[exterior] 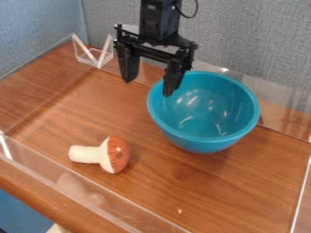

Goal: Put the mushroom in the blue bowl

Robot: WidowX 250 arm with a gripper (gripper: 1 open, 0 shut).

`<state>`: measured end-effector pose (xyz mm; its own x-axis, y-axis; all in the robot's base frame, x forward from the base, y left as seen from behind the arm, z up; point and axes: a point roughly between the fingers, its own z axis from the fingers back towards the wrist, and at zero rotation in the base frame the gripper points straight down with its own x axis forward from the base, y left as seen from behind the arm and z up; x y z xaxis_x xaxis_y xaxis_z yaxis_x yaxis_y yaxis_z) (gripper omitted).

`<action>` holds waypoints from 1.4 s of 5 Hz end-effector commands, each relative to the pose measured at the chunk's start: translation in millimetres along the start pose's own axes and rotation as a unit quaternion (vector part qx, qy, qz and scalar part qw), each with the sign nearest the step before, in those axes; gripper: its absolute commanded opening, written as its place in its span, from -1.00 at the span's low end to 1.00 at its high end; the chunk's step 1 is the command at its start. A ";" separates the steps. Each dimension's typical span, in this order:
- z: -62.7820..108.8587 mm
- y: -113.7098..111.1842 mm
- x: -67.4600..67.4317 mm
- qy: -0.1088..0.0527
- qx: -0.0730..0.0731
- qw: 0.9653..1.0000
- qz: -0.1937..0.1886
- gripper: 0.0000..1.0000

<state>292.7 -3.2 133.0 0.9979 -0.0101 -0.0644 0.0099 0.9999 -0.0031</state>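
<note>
The mushroom (102,155) lies on its side on the wooden table near the front left, orange-red cap to the right, cream stem to the left. The blue bowl (205,111), deep and glossy teal, stands upright to the right of centre with nothing in it. My gripper (152,80) hangs pointing down above the table just left of the bowl's rim. It is open, and its two black fingers are spread wide with nothing between them. The right finger overlaps the bowl's left rim in this view. The mushroom is well in front of the gripper.
Low clear acrylic walls (49,164) fence the wooden table (73,105) on all sides. A small clear stand (87,50) sits at the back left corner. A grey wall is behind.
</note>
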 end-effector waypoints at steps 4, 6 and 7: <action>-85.1 54.6 -76.6 0.049 0.017 0.941 -0.335 1.00; -85.0 38.1 -72.4 0.009 0.017 0.939 -0.343 1.00; -85.3 32.3 -70.0 -0.006 0.018 0.929 -0.370 1.00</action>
<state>213.1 31.6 42.3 0.7288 -0.6803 -0.0777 0.6792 0.7326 -0.0443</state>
